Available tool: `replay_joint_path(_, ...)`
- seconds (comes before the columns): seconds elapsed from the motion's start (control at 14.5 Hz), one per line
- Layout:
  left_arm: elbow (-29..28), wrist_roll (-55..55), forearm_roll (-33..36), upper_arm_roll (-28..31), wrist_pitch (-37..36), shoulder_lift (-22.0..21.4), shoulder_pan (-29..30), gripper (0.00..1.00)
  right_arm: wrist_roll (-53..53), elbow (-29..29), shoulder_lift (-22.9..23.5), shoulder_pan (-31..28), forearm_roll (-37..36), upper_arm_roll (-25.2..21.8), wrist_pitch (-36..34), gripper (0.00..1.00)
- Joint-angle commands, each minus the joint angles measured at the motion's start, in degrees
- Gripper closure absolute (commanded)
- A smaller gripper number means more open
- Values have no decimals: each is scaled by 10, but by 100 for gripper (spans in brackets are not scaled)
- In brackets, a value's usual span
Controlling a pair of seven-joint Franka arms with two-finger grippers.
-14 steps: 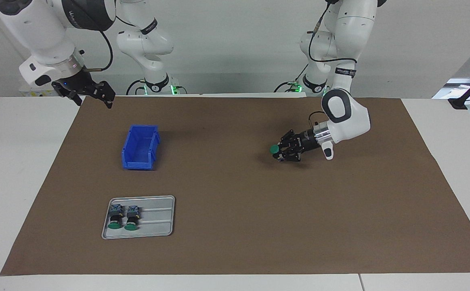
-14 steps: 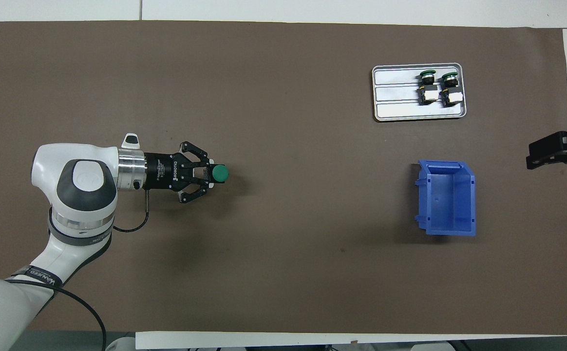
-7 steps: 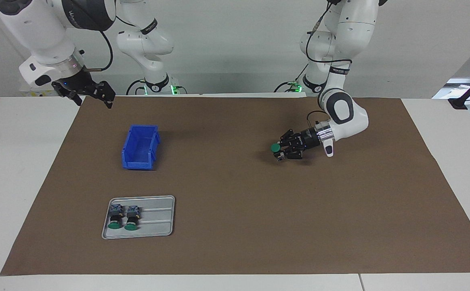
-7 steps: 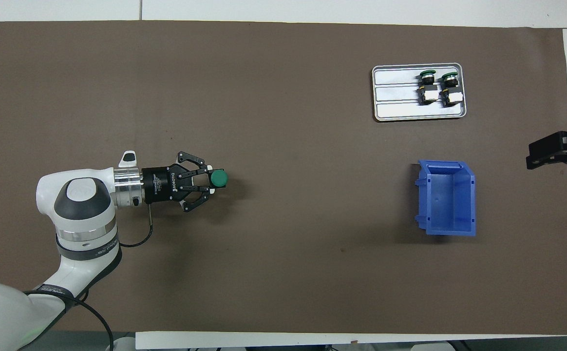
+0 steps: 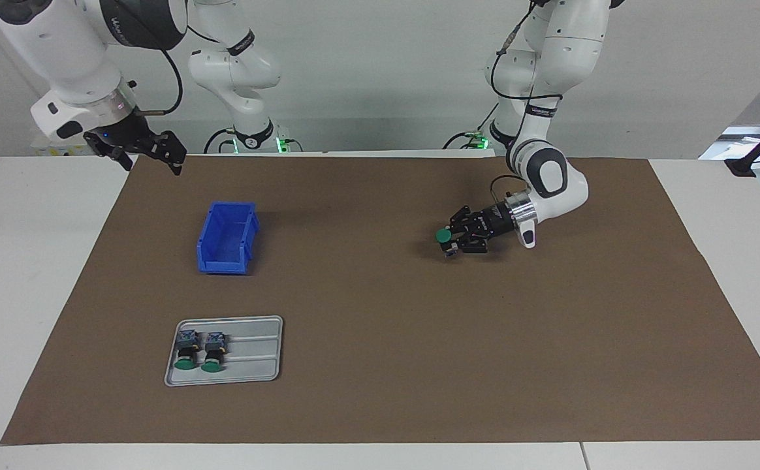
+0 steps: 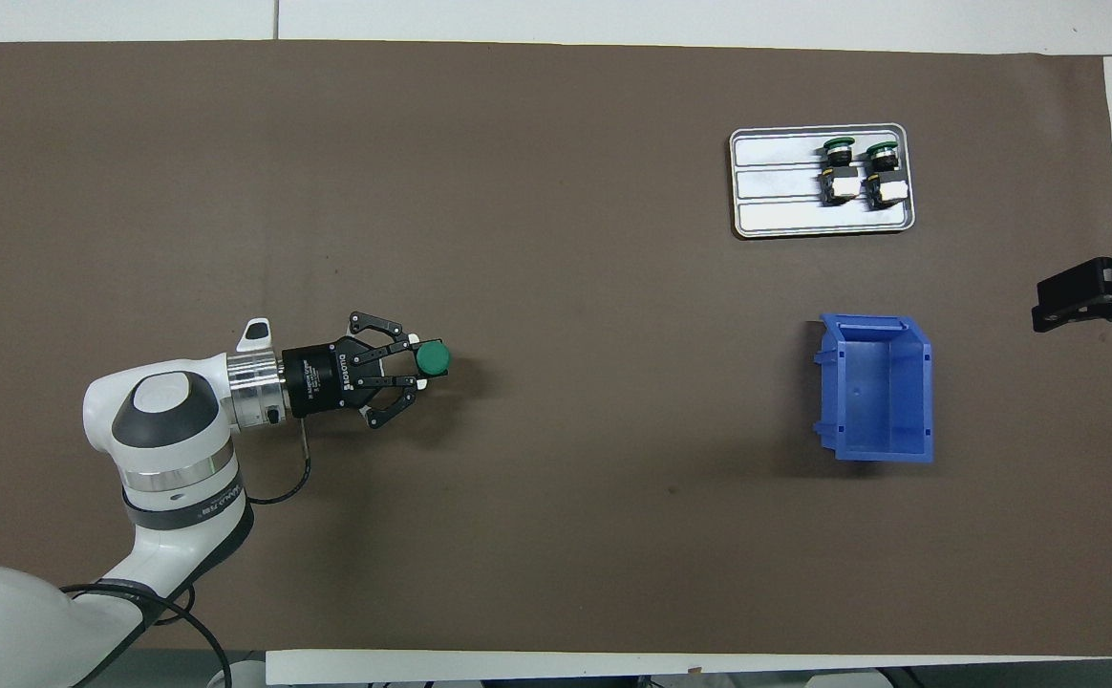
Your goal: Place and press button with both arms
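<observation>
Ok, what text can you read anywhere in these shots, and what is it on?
"ROBOTIQ": white lettering on the black body of the left hand, overhead view.
White lettering on the black band of the left arm: too small to read.
White lettering on the black joint of the right arm: too small to read.
Tray and blue bin: no text visible.

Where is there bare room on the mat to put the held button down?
The left gripper holds the button over bare brown mat; the middle is free. Crowded only toward the right arm's end: blue bin, tray with two buttons. The right gripper waits, open.
</observation>
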Motion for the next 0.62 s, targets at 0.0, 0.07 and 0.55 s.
replay_joint_path(0.0,-17,19,-30,1,-6,-7,-3,93,-13,-10,-10,-2,-5,0,3,1)
replay_joint_path(0.07,-17,23,-31,1,-7,-4,-5,93,-13,-10,-10,-2,-5,0,3,1)
replay_joint_path(0.55,-24,37,-52,2,-4,7,-16,90,-13,-10,-10,-2,-5,0,3,1)
